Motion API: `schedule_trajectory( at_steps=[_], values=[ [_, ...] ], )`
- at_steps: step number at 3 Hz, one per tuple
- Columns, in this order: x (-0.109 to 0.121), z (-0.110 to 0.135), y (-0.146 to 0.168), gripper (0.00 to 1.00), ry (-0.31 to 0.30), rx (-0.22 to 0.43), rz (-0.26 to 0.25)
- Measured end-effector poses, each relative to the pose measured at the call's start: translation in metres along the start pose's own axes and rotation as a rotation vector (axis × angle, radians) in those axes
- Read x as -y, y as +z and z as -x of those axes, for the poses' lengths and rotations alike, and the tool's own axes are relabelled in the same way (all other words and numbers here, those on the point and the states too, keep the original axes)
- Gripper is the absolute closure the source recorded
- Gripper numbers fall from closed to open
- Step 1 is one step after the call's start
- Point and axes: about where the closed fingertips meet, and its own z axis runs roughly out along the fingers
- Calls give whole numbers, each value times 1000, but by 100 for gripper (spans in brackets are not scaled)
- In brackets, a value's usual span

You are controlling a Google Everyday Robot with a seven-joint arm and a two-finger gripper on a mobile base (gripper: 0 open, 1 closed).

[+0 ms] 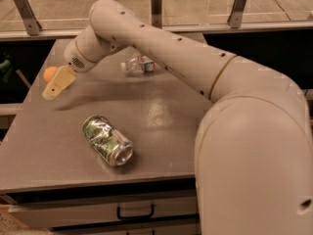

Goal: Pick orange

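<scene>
The orange (49, 73) is a small round fruit near the left edge of the grey table (161, 126), partly hidden behind the gripper. My gripper (53, 87), with tan fingers, hangs from the long cream arm that reaches in from the right, and sits right at the orange, overlapping it on its near right side. A crushed green can (107, 140) lies on its side nearer the front of the table, well apart from the gripper.
A clear plastic bottle (138, 65) lies on its side at the back of the table, partly behind the arm. A rail with metal posts (156, 4) runs behind the table. A drawer with a black handle (135, 213) is below the front edge.
</scene>
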Motion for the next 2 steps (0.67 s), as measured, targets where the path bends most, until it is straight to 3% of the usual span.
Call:
schedule_trajectory(
  at_steps=[1, 2],
  values=[
    [2, -3, 21, 18, 26, 8, -8],
    [6, 4, 27, 42, 25, 37, -20]
  ],
)
